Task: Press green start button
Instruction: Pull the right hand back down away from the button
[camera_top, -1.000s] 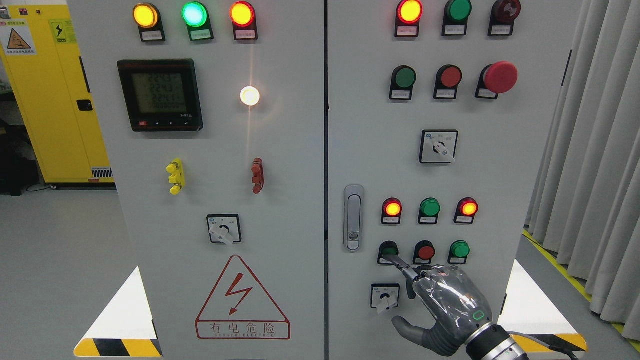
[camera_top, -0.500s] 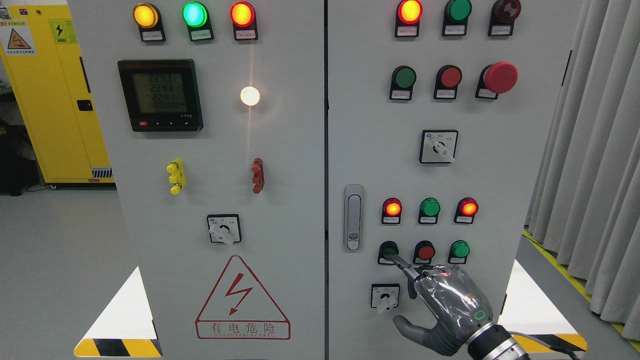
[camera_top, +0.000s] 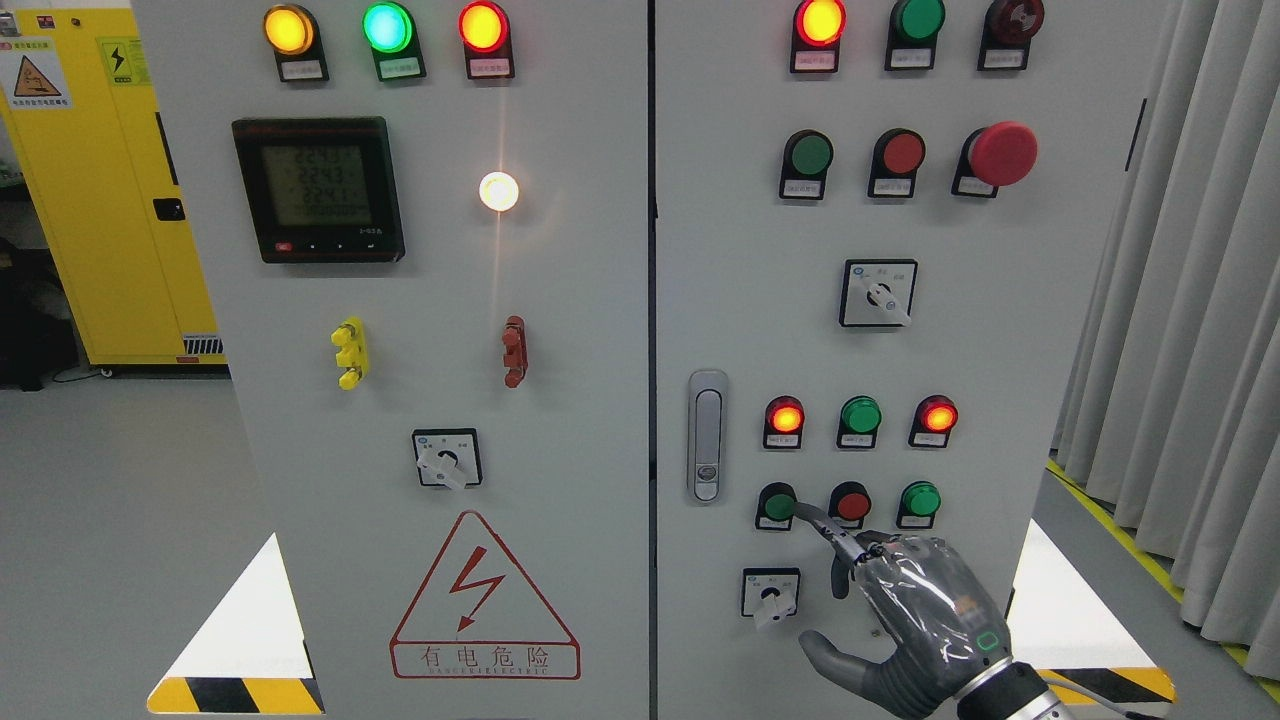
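Observation:
The green start button (camera_top: 776, 505) is the left one in the bottom row of three on the right cabinet door (camera_top: 1000, 350). My right hand (camera_top: 838, 580) comes in from the lower right. Its index finger (camera_top: 822, 525) is stretched out and its tip touches the button's right edge. The other fingers are curled, the thumb (camera_top: 830, 658) sticks out below, and the hand holds nothing. My left arm is not in view.
A red button (camera_top: 852, 503) and another green button (camera_top: 919, 498) sit right of the start button. A rotary switch (camera_top: 770, 592) lies just below, left of my hand. A door handle (camera_top: 707, 435) stands to the left, and curtains (camera_top: 1190, 300) hang at right.
My right hand has slid a little right and down. The fingertip moved from over the green button to its right edge, so more of the button shows.

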